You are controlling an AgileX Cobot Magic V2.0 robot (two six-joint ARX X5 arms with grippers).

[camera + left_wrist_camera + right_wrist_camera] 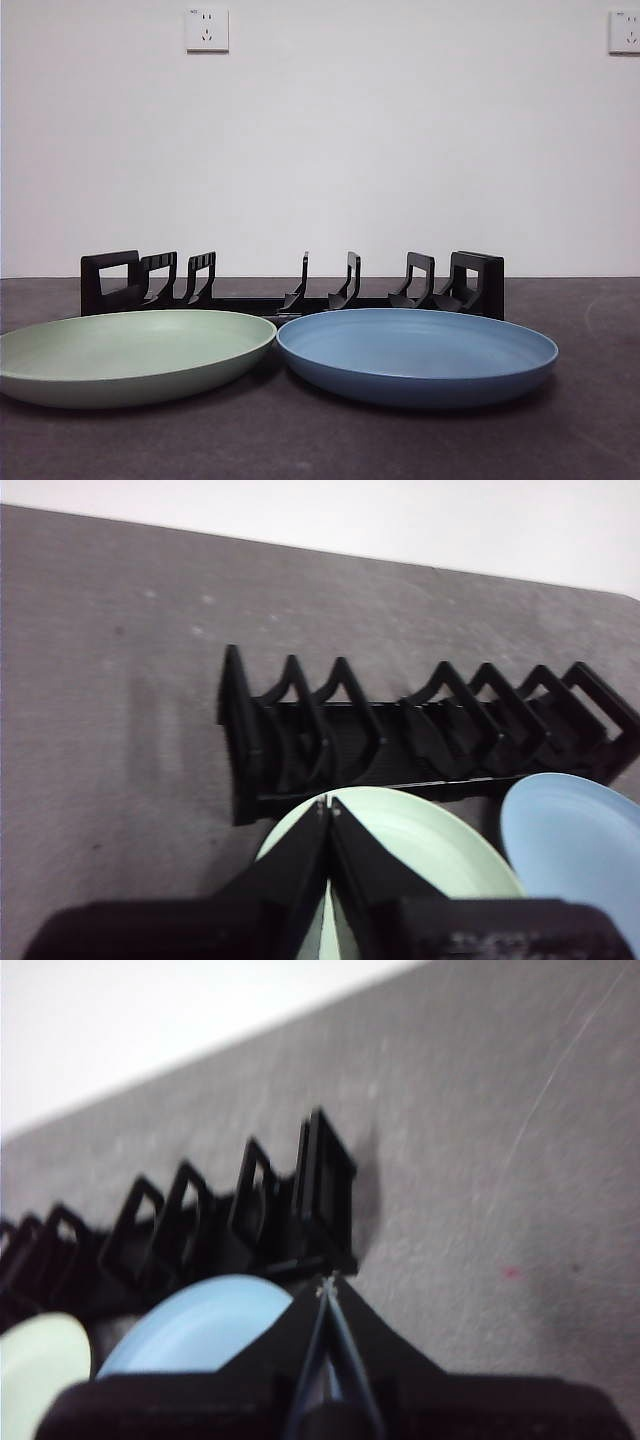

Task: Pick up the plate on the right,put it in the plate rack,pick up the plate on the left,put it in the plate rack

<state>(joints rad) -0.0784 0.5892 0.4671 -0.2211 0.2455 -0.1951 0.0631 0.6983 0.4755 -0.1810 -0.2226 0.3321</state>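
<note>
Both plates are lying flat on the dark table, side by side and rims nearly touching: blue plate (417, 355) on the right, green plate (130, 355) on the left. The rack (292, 285) is standing just behind them, every slot empty, so nothing is loaded yet.

Left gripper (328, 805) is hanging above the green plate, jaws pressed together, holding nothing. Right gripper (327, 1285) is hanging above the blue plate near the rack's end block, jaws likewise closed and empty.

Judgement: flat plates are offering only a thin rim to pinch; the neighbouring green rim is crowding the blue plate's inner side. Two wall sockets (207, 29) behind, out of the way.
</note>
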